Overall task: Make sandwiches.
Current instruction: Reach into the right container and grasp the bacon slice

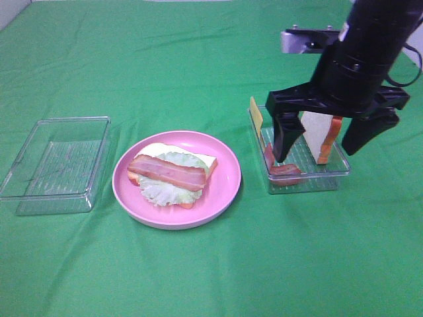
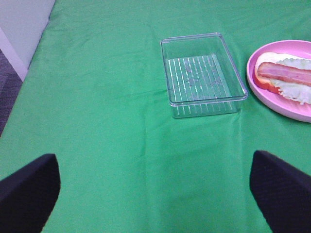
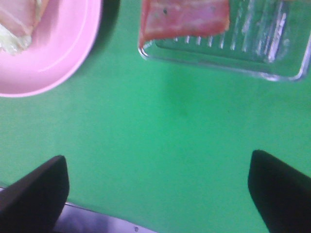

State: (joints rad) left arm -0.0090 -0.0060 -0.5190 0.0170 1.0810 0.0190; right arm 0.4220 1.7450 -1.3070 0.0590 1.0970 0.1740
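A partial sandwich lies on the round pink plate: a bread slice, lettuce and a bacon strip on top. It also shows in the left wrist view. My right gripper hangs open and empty over a clear tray that holds a bread slice, a bacon strip and a yellow cheese slice. In the right wrist view its fingers are wide apart over the cloth, with the bacon in the tray beyond. My left gripper is open and empty above the green cloth.
An empty clear tray sits left of the plate and shows in the left wrist view. Green cloth covers the whole table. The table's left edge and the floor show in the left wrist view.
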